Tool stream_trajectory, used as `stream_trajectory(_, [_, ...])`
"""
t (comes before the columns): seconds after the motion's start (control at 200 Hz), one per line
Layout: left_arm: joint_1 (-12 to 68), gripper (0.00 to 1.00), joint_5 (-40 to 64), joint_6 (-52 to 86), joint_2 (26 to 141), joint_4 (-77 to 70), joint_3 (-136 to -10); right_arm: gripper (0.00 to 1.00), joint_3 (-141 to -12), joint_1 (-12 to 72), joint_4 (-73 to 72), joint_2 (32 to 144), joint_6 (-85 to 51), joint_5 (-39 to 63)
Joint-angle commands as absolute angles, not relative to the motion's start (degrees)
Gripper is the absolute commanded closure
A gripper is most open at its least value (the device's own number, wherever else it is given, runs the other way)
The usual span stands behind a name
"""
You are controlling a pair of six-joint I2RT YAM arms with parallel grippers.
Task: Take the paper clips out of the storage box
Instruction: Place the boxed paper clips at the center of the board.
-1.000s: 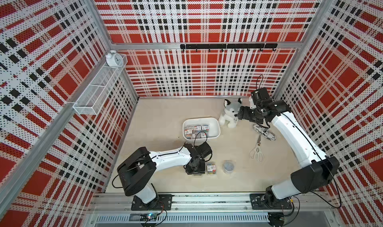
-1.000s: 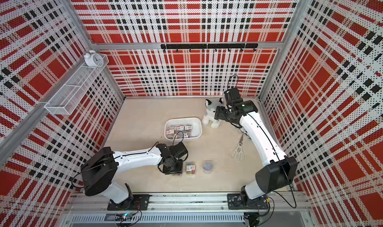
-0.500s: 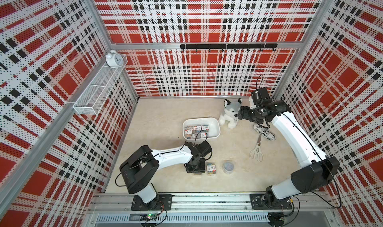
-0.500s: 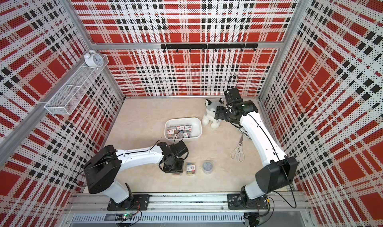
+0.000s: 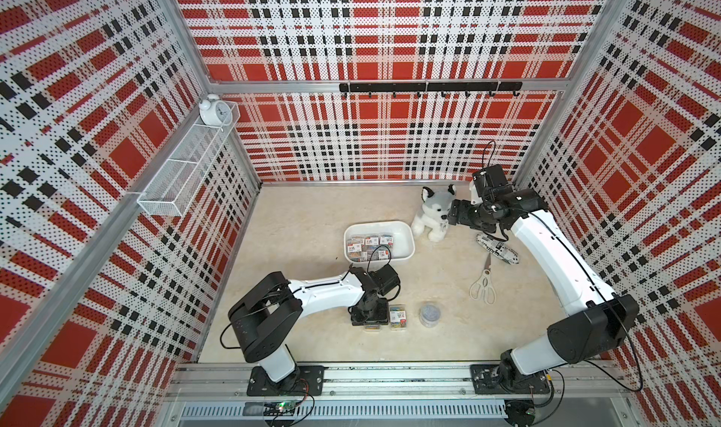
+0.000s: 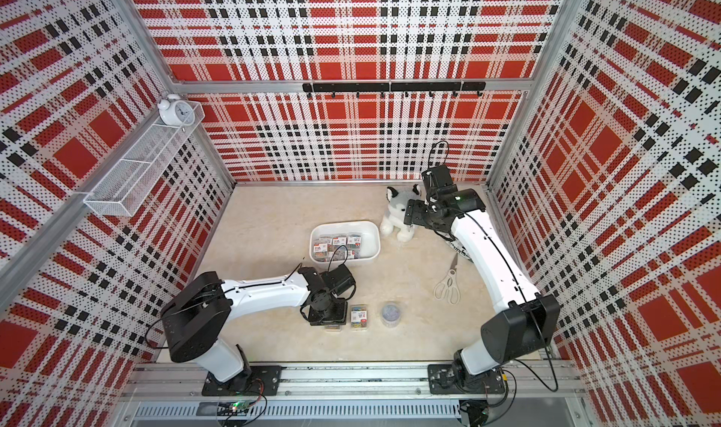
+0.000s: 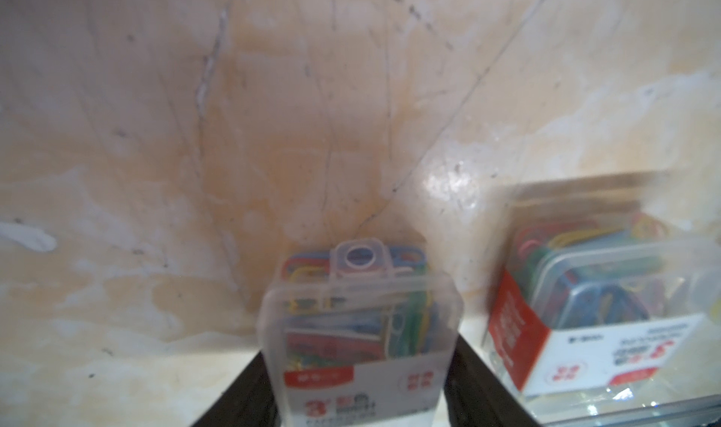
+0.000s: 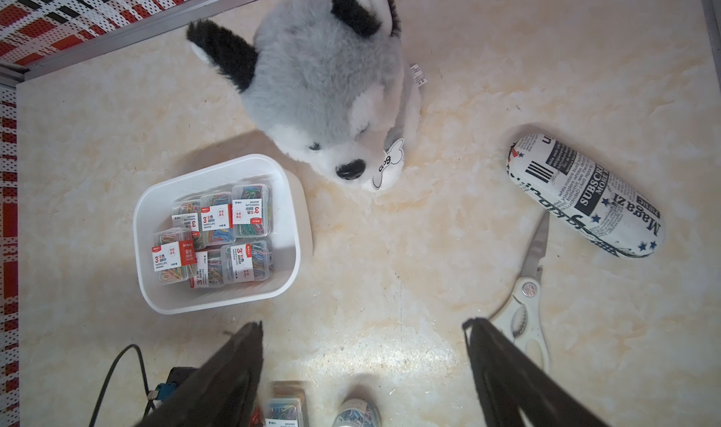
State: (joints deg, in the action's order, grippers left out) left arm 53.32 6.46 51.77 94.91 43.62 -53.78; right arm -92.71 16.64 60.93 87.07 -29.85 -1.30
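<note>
The white storage box (image 5: 405, 230) (image 6: 370, 230) (image 8: 218, 163) sits mid-table with several cases of paper clips (image 5: 368, 245) (image 8: 214, 234) in it. Outside it, near the front, lie one case (image 5: 398, 316) (image 7: 608, 312), a round clear tub (image 5: 429, 314) (image 8: 357, 413) and a third case (image 7: 361, 315). My left gripper (image 5: 370, 321) (image 7: 361, 343) points down over that third case, which rests on the table between the fingers (image 7: 480, 382). The jaws are open, with a thin pale gap on one side. My right gripper (image 5: 452, 214) (image 8: 363, 323) hangs open and empty high beside the dog.
A plush dog (image 5: 433, 214) sits right of the box. A newsprint glasses case (image 5: 497, 249) and white scissors (image 5: 483, 284) lie under the right arm. A wire basket (image 5: 183, 171) with an alarm clock (image 5: 214, 111) hangs on the left wall.
The left arm's elbow has shifted a little while its gripper stayed down over the case by the front. The right arm has not moved.
</note>
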Motion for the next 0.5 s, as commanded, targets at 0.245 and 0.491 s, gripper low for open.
stream_trajectory(0.245, [52.30,0.31,5.72,51.15,95.47,45.14,-55.04,0.13,-93.25,16.14,60.71,86.22,-29.54,-2.05])
stream_trajectory(0.491, [51.61,0.35,5.33,51.00,95.26,45.62,-55.46,0.13,-93.34,16.13,60.73,86.40,-29.61,-2.02])
